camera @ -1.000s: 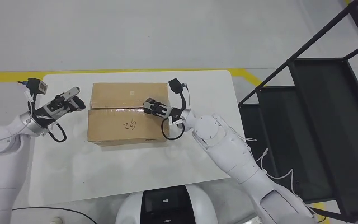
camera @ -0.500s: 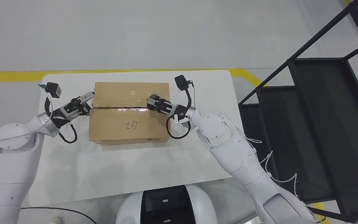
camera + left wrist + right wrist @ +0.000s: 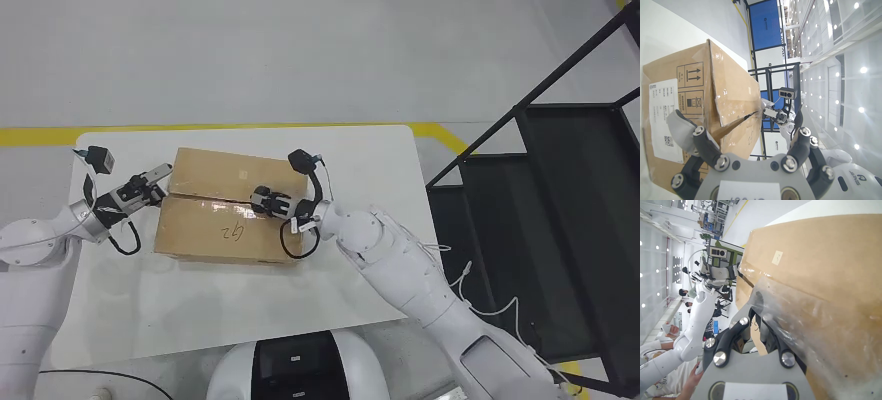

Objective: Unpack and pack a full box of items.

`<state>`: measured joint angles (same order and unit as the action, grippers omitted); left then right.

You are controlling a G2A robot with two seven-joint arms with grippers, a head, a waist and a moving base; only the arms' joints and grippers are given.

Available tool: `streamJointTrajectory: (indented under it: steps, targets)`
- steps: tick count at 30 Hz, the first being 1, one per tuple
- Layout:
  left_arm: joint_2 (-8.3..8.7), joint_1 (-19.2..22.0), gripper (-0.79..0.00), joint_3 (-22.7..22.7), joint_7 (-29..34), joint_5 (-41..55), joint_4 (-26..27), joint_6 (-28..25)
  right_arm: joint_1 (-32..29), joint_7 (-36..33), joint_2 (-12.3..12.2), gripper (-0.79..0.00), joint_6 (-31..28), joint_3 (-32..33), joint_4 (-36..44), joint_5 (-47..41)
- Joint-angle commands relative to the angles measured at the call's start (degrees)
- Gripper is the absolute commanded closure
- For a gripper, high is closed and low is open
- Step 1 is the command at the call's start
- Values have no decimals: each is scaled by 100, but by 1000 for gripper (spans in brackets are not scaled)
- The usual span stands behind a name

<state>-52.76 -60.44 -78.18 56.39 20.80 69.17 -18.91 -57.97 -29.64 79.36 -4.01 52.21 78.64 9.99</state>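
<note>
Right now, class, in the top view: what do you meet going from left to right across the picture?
left gripper → box → steps. The right gripper lies over the box, so it is left out.

- Light in the top view is bright and even; the white bench (image 3: pixel 360 150) nearly washes out.
- A faint shadow edges the box (image 3: pixel 200 170) at 6 o'clock.
- Ceiling lamps (image 3: pixel 863 70) flare at 3 o'clock in the left wrist view.
- Clear tape (image 3: pixel 791 313) glints; both wrist views bend straight lines near their edges.
</note>
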Motion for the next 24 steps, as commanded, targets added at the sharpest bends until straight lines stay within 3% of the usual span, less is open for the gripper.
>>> streamJointTrajectory:
  steps: [1,6,7,8,24]
  targets:
    - [4,-21,-785,-19,15,2,34,4,26,-15,7,0,-3,-40,-31,100]
    - [10,-65,-785,-65,12,9,115,11,31,-110,15,0,46,-77,-45,164]
    - [10,-71,-785,-71,11,12,127,11,49,-129,15,-65,54,-81,-43,212]
    - [10,-75,-785,-76,12,15,134,14,45,-103,16,-785,77,-79,-42,241]
    - [-9,-97,-785,-65,61,79,131,-29,-1,-596,-31,-785,108,88,508,228]
